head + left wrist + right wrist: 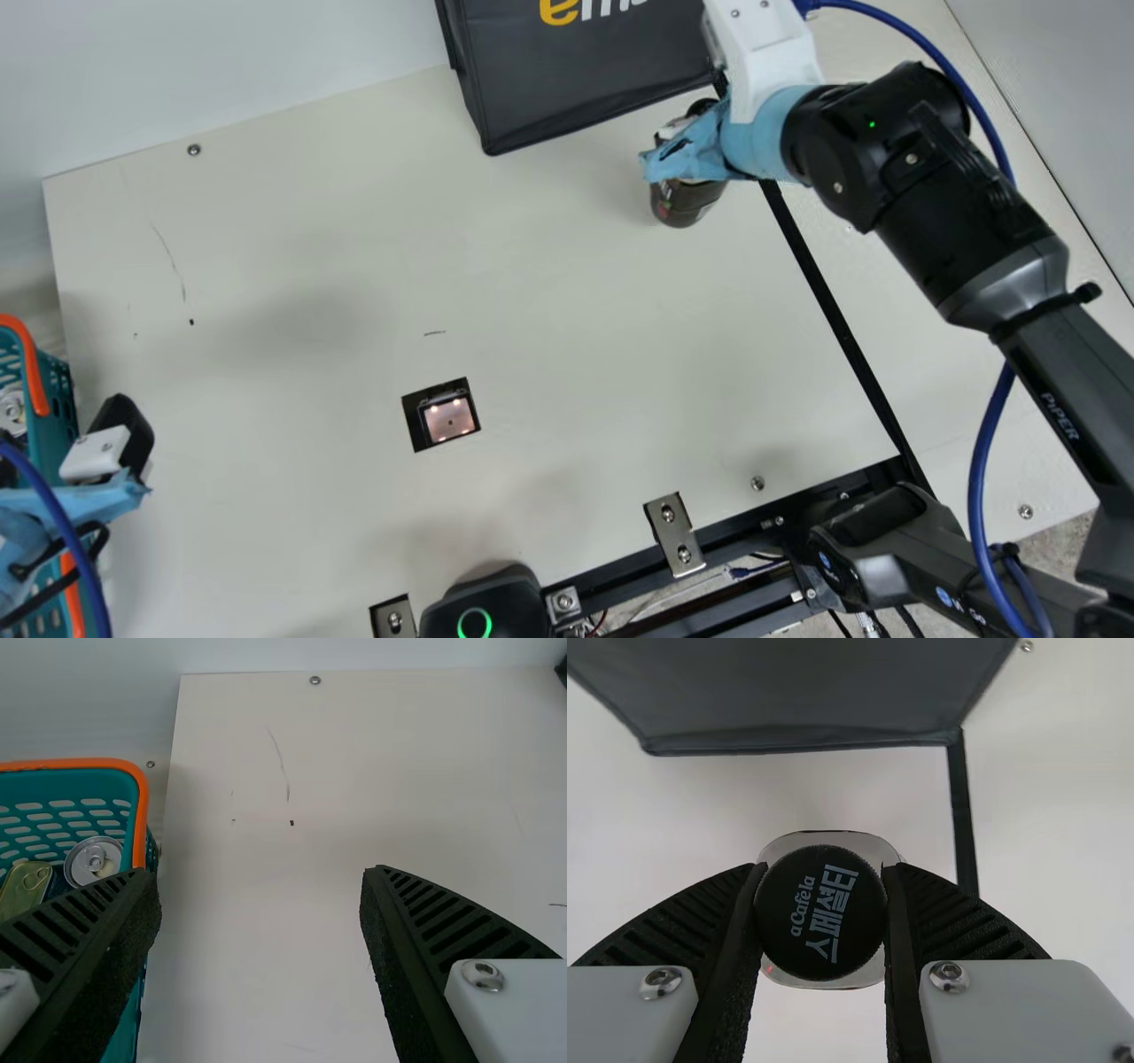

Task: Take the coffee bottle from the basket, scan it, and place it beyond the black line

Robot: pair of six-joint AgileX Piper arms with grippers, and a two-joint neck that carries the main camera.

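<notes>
One black right arm [974, 248] slants across the straight black line [824, 288] on the cream, flat desk [354, 248], its right gripper [687, 146] aimed down. Pale lettering marks the round black cap [819, 912] of the dark coffee bottle [684, 208] — its top sits between the jaws, clamped from both sides. It is beside the line, on the square scanner window [449, 419]'s side, near the dark grey fabric bag [576, 80]. The left gripper [140, 456] has its jaws wide apart near the teal plastic basket [34, 368].

My right end effector [711, 128] points downward, its ribbed fingers [908, 943] pressed inward, my right arm [974, 221] reaching out behind it. My left end effector [99, 450] has its fingers [403, 948] spread wide.
</notes>
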